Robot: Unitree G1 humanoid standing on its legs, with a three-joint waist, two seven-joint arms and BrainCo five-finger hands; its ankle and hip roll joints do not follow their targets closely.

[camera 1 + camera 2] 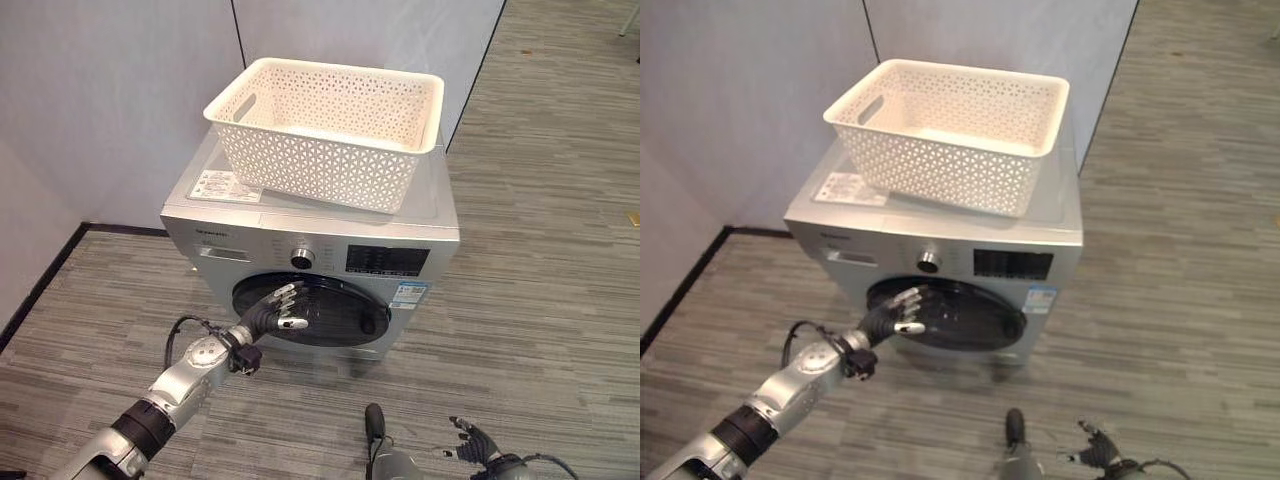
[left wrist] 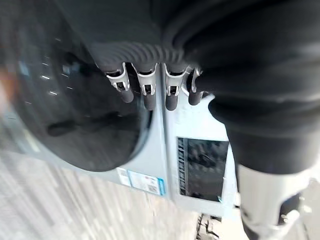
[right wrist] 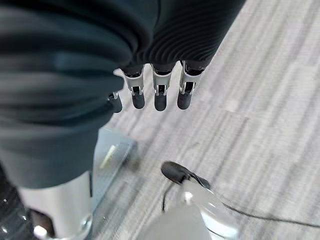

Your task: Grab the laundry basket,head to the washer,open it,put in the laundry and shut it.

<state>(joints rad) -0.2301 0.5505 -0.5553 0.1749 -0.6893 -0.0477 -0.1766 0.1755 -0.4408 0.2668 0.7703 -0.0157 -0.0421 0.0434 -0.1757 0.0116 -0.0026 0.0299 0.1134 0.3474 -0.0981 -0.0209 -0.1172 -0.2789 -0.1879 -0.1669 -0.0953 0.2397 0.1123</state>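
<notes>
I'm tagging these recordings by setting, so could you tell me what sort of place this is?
Probably a test or demo space set up as a laundry corner: a washer stands alone on grey plank floor before plain partition panels, with a basket on top.

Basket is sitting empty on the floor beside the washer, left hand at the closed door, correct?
Not quite. The left eye view shows the basket sitting empty on top of the washer, not on the floor. The left hand is at the closed door.

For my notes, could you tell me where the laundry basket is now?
The laundry basket sits on top of the washer, roughly in the centre, above the round door.
</notes>
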